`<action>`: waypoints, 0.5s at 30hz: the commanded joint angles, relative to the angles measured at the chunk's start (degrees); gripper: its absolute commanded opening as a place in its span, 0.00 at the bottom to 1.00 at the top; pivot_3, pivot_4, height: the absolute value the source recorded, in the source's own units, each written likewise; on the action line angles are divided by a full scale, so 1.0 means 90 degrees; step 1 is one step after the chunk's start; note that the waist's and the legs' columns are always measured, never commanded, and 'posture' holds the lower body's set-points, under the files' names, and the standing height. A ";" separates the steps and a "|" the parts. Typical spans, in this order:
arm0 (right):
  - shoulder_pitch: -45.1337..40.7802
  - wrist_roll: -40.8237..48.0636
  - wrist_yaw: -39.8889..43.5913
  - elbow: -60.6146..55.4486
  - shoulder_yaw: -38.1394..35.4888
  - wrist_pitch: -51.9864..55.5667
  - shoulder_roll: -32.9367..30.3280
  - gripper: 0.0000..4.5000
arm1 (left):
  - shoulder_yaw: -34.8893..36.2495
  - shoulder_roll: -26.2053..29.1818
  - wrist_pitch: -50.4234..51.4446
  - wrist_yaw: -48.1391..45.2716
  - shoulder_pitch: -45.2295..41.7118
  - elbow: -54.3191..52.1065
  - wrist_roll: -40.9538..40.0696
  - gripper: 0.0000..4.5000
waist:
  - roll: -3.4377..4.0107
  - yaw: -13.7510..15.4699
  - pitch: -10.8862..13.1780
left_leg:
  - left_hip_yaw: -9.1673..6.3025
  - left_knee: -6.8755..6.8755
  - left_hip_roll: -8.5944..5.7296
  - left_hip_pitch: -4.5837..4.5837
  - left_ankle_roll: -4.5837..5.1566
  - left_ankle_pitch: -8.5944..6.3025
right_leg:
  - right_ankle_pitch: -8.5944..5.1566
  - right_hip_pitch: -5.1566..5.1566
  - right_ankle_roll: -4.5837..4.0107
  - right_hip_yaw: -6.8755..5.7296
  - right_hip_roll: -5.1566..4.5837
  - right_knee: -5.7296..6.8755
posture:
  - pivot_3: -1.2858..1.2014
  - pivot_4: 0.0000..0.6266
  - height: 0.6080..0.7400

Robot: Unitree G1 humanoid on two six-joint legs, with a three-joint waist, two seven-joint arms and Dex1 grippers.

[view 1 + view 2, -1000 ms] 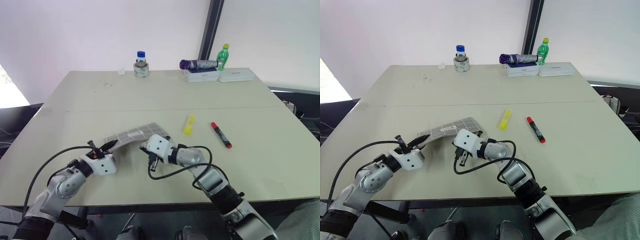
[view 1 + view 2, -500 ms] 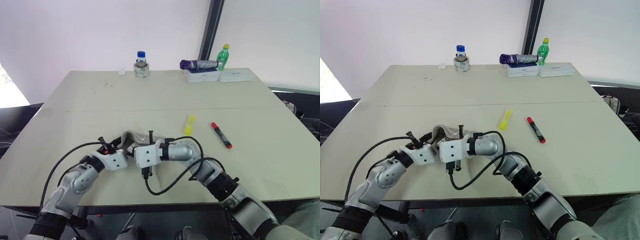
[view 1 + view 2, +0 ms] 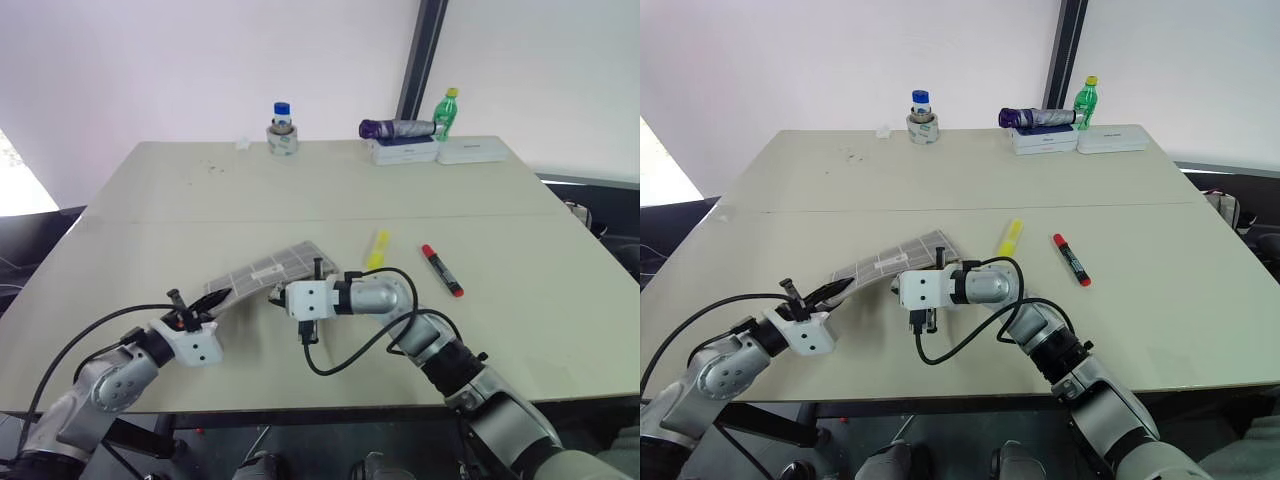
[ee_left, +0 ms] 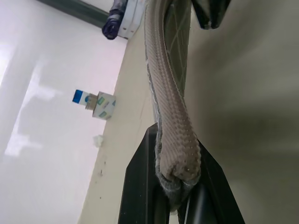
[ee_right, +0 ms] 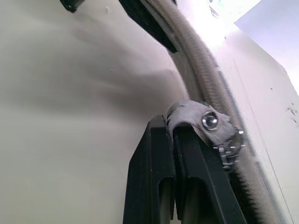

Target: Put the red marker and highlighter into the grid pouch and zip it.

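Both claws clamped on grid pouch (image 3: 268,272)

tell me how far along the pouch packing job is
Done: nothing is packed. The red marker and the highlighter lie on the table, outside the grid pouch.
In hand: the left end effector pinches one end of the pouch, and the right end effector grips its zipper pull tab.
Left: insert both pens, then zip.

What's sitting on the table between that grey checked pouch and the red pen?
The yellow highlighter lies between the grid pouch and the red marker, apart from both, with bare table around it. The left eye view shows this.
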 commanded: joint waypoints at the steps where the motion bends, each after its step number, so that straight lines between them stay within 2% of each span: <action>1: -0.0059 -0.0364 0.0050 -0.0015 0.0287 -0.0176 -0.0002 0.01 | -0.0378 -0.0210 0.0121 -0.0059 -0.0070 -0.0367 0.0411 0.00 | 0.0000 0.0007 0.0000 | 0.0001 0.0000 -0.0001 0.0000 0.0000 0.0000 | 0.0000 0.0001 0.0000 0.0000 0.0002 0.0000 | 0.52 0.24 1.00; 6: -0.0032 -0.0596 0.0346 -0.0138 0.0527 0.0034 -0.0059 0.01 | -0.0690 -0.0519 0.0437 -0.0184 -0.0128 -0.0443 0.0676 0.00 | 0.0000 0.0006 0.0000 | 0.0006 0.0000 -0.0002 0.0000 -0.0004 0.0002 | 0.0000 -0.0001 0.0000 0.0000 0.0004 0.0001 | 0.52 0.24 1.00; 15: -0.0088 -0.0522 0.0722 -0.0498 0.0574 0.0039 0.0027 0.01 | -0.0802 -0.0637 0.0760 -0.0217 -0.0377 -0.0310 0.0838 0.00 | 0.0000 0.0024 0.0000 | 0.0002 0.0002 -0.0004 0.0002 0.0000 0.0000 | 0.0000 0.0003 0.0000 0.0000 0.0002 0.0001 | 0.52 0.24 1.00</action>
